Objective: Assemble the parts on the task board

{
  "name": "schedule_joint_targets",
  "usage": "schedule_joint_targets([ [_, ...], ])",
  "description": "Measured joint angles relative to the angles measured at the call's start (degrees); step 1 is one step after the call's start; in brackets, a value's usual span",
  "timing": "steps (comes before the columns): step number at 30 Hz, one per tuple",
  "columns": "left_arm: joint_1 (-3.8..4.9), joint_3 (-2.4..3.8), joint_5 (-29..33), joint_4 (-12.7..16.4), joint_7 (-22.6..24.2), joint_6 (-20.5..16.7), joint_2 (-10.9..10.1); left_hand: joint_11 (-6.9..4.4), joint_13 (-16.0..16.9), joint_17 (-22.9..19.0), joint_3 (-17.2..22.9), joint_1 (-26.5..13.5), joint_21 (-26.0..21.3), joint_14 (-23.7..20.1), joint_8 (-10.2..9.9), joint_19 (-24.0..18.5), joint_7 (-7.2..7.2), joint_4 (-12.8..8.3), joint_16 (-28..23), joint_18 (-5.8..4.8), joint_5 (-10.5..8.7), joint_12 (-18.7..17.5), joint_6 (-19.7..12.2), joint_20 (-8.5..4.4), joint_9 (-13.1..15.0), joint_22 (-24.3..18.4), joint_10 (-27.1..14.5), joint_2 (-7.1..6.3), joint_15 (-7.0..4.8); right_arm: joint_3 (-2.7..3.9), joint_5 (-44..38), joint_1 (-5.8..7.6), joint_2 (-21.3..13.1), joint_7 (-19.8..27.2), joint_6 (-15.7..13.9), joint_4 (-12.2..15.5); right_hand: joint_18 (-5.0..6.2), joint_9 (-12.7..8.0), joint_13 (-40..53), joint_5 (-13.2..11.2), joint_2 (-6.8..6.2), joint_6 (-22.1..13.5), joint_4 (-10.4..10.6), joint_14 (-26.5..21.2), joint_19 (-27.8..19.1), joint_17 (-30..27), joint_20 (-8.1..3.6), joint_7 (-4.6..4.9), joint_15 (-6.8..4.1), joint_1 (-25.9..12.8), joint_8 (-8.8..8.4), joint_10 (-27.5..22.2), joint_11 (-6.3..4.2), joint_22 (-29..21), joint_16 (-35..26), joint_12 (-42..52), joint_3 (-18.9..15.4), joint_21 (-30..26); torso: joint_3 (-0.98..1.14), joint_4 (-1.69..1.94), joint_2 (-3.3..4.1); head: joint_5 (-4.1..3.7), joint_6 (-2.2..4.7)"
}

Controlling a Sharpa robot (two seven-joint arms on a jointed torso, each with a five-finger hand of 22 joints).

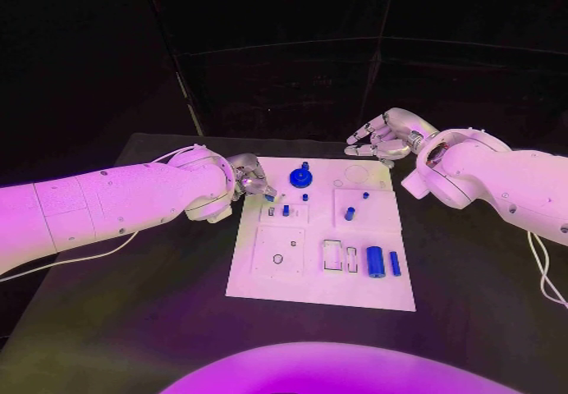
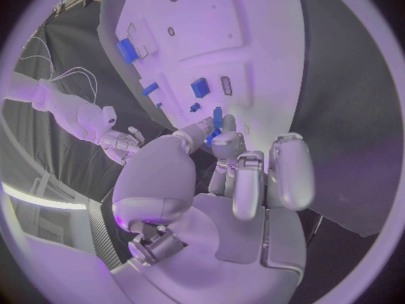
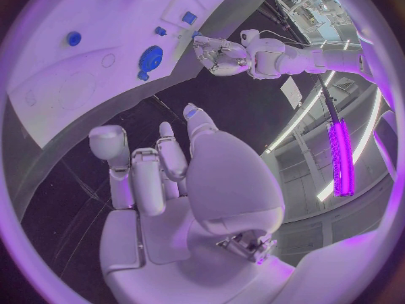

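task board (image 1: 267, 279): white plate, flat, mid-bench | blue gear (image 1: 300, 176): far edge | blue cylinder (image 1: 375, 261): lying right of the empty slots | small blue pegs (image 1: 350, 213): upright mid-board

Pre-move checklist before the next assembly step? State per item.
1. Left hand at the task board edge: ok, over its far left side.
2. Left hand's grasp: cannot tell; a small blue part sits by its fingertips, contact unclear.
3. Right hand empty: ok, fingers curled, holding nothing.
4. Right hand off the board: ok, beyond its far right corner.
5. Blue cylinder lying near the board's front edge: ok.
6. Blue round part at the board's far edge: ok.
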Motion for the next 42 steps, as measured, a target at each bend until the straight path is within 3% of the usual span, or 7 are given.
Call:
schedule_joint_targets([
  [14, -0.73, -0.04, -1.49, -0.30, 0.00, 2.91, 0.34, -0.17, -0.08, 0.00, 0.34, -0.24, 0.00, 0.13, 0.42, 0.16, 0.00, -0.34, 0.00, 0.00, -0.21, 0.00, 0.00, -0.16, 0.73, 0.00, 0.19, -0.15, -0.13, 0.00, 0.00, -0.11, 0.03, 0.15, -0.01, -0.01, 0.00, 0.00, 0.01, 0.00, 0.00, 0.00, 0.00, 0.00, 0.00, 0.00, 0.00, 0.00, 0.00, 0.00, 0.00, 0.00, 0.00, 0.00, 0.00, 0.00, 0.00, 0.00, -0.03, -0.01, 0.01, -0.18, -0.14],
  [42, -0.99, 0.00, -2.89, -1.14, -0.40, 5.99, 1.23, -0.09, -0.08, 0.00, 0.40, -0.23, -0.01, -0.01, 1.33, -0.01, 0.00, -0.41, 0.00, 0.00, -1.05, 0.00, 0.01, -0.40, 0.77, -0.01, 0.27, -0.14, -0.41, 0.00, 0.00, -0.19, 0.03, 0.43, -0.03, -0.04, 0.00, 0.00, 0.02, 0.00, 0.00, 0.00, 0.22, 0.00, 0.00, 0.04, 0.00, 0.00, 0.00, 0.00, 0.00, -0.21, 0.21, 0.01, 0.00, 0.00, -0.22, 0.00, 0.02, -0.04, 0.01, -0.18, -0.45],
])
